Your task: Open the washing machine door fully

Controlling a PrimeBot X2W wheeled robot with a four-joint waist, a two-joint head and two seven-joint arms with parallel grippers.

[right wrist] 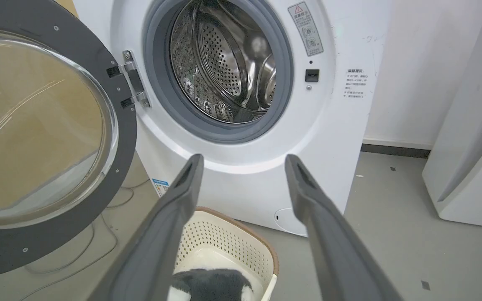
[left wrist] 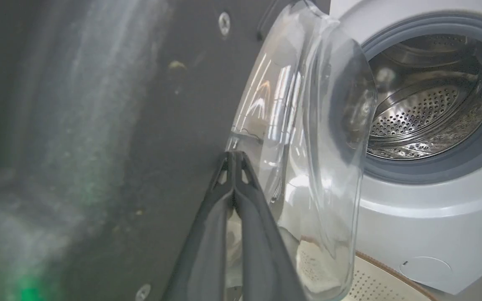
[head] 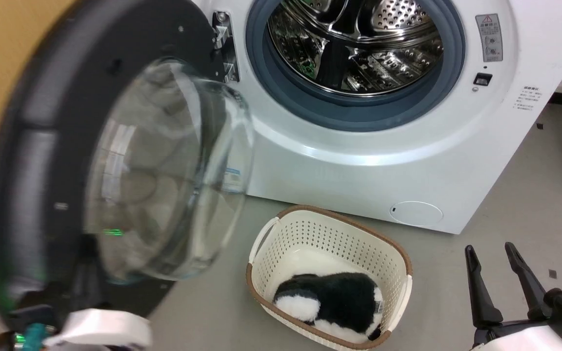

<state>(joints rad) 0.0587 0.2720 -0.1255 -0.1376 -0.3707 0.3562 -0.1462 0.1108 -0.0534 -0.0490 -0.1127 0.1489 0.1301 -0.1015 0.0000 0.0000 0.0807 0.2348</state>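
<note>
My left claw [left wrist: 233,155] is nearest, its two fingers pressed together with nothing between them. In the left wrist view the tips sit at the inner face of the washing machine door [head: 164,170], right where the black rim meets the glass bowl (touching, I judge, though I cannot be sure). My right claw [head: 490,249] hangs at 4 o'clock in the head view, fingers spread wide and empty, well apart from the door.

The door fills the 9 o'clock side of the head view, slightly blurred. It is swung far off the opening on its hinge [head: 225,46], with its inner side facing me. At 6 o'clock a cream basket [head: 310,243] stands on the floor just before the washing machine [head: 359,170], holding a black-and-white plush toy [head: 330,297]. Beyond it, at 12 o'clock, the steel drum [head: 359,44] is fully uncovered.

I judge the job mostly done: the door is unlatched and wide. What remains, if anything, is a last push outward to the hinge's stop, and I cannot tell how much travel is left.
</note>
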